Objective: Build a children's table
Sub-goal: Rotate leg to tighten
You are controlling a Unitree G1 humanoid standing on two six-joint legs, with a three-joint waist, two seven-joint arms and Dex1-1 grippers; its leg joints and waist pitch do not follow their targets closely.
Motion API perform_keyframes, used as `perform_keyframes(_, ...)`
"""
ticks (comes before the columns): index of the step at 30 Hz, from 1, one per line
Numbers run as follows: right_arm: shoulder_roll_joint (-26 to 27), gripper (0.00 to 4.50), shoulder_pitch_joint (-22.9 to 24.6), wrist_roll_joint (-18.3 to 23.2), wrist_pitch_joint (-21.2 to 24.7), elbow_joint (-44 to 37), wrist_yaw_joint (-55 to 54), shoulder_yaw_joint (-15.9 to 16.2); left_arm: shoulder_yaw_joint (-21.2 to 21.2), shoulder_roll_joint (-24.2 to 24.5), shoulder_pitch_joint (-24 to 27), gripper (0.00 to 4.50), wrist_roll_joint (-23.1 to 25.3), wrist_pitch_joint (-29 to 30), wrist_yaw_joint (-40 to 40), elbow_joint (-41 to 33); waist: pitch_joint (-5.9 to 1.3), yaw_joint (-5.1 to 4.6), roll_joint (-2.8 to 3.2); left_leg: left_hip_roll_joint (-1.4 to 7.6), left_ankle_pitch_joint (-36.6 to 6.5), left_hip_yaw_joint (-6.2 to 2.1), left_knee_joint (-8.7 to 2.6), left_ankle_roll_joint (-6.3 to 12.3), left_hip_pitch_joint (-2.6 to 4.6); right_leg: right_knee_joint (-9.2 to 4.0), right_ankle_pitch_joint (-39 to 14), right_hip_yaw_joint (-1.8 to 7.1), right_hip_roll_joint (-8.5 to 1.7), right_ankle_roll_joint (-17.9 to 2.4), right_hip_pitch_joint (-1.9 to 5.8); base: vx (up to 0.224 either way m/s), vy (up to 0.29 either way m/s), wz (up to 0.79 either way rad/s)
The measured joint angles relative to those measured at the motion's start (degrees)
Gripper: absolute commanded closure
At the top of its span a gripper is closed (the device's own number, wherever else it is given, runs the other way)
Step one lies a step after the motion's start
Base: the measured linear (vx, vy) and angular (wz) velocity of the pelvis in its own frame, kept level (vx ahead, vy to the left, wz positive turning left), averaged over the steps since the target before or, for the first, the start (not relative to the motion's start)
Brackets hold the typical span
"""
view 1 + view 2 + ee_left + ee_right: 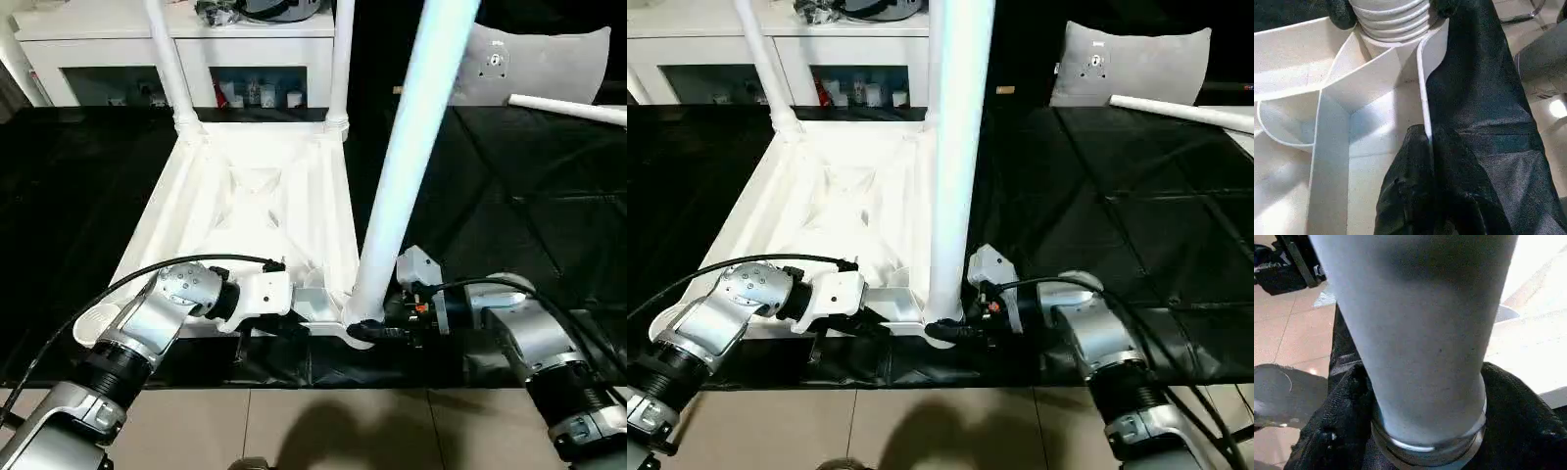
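Note:
The white tabletop (245,186) lies upside down on the black surface, ribs up. Two white legs (168,59) (340,59) stand in its far corner sockets. A third leg (411,147) stands in the near right socket, leaning slightly right. My right gripper (367,328) is shut on this leg's base, and its black fingers (1337,421) press both sides of the tube (1415,333). My left gripper (299,323) is shut on the tabletop's near rim (1422,88) beside that socket, one finger (1415,186) over the wall. The fourth leg (568,110) lies loose at the far right.
The near left corner socket (98,323) is open, close to my left forearm. A grey cushion (534,64) sits at the back right and a white cabinet (127,59) behind the table. The black surface ends just in front of my wrists, above tiled floor (323,431).

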Motion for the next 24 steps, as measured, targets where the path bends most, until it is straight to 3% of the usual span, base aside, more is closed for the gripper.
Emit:
perform_keyframes(5,0.1,1.70,0.7,0.8,1.4,-1.1,-0.7,-0.2,0.4,0.0,0.5,4.50,-0.6,0.7,0.0,-0.4,0.00,-0.01,0.00,0.01,0.0,0.00,-0.01,-0.07,0.00,0.00,0.0,0.00,0.00,0.0,0.00,0.000,0.000,0.00)
perform_keyframes(10,2.1,1.72,3.1,0.6,4.1,-4.5,-5.1,-1.0,2.0,0.0,2.8,4.50,-1.2,5.2,1.4,-3.2,-0.07,-0.41,0.08,0.02,-0.1,0.01,-0.02,-0.14,0.08,0.05,0.0,0.01,0.01,0.0,0.02,0.000,0.000,0.00)
perform_keyframes(11,2.9,1.73,3.3,0.5,4.6,-4.9,-6.7,-1.1,2.4,-0.2,3.6,4.50,-1.2,6.7,2.4,-4.3,-0.11,-0.67,0.08,0.02,-0.1,0.02,-0.01,-0.26,0.14,0.07,0.0,0.01,0.01,0.0,0.06,0.000,0.000,0.00)
perform_keyframes(15,9.4,1.73,3.5,-1.0,7.7,-4.1,-19.0,-3.7,5.7,-1.9,5.8,4.50,-1.4,16.9,7.9,-7.8,-0.11,-3.45,0.10,0.03,0.0,0.02,-0.02,-0.60,0.69,0.12,-0.1,0.01,0.02,0.1,0.30,0.000,0.000,0.00)
perform_keyframes(18,13.2,1.73,2.2,-1.7,9.0,-1.9,-27.5,-6.0,6.8,-5.4,6.3,4.50,-1.3,22.4,13.0,-8.9,0.00,-4.85,0.08,0.01,0.0,-0.01,-0.04,-0.60,1.06,-0.13,-0.1,-0.07,0.02,0.2,0.59,0.000,0.000,0.00)
perform_keyframes(21,17.8,1.73,-1.4,-3.7,9.6,2.6,-38.5,-8.2,8.1,-10.5,5.5,4.50,0.7,26.3,20.5,-8.4,0.09,-6.02,0.04,0.00,0.0,-0.15,0.00,-0.61,1.05,-0.47,-0.1,-0.26,0.02,0.2,0.59,0.000,0.000,0.00)
perform_keyframes(23,19.2,1.73,-2.7,-4.3,9.3,4.4,-43.1,-9.5,8.0,-13.0,4.6,4.50,2.1,27.1,23.8,-7.6,0.11,-6.29,0.05,0.00,0.0,-0.21,-0.01,-0.60,1.00,-0.76,-0.1,-0.33,0.02,0.2,0.57,0.000,0.000,0.00)
perform_keyframes(24,19.5,1.17,-2.8,-4.4,9.2,4.6,-44.2,-9.8,8.0,-13.6,4.5,4.50,2.3,27.4,24.6,-7.6,0.11,-6.31,0.06,-0.01,0.0,-0.21,-0.05,-0.60,0.98,-0.92,-0.1,-0.32,0.03,0.2,0.60,0.000,0.000,0.00)
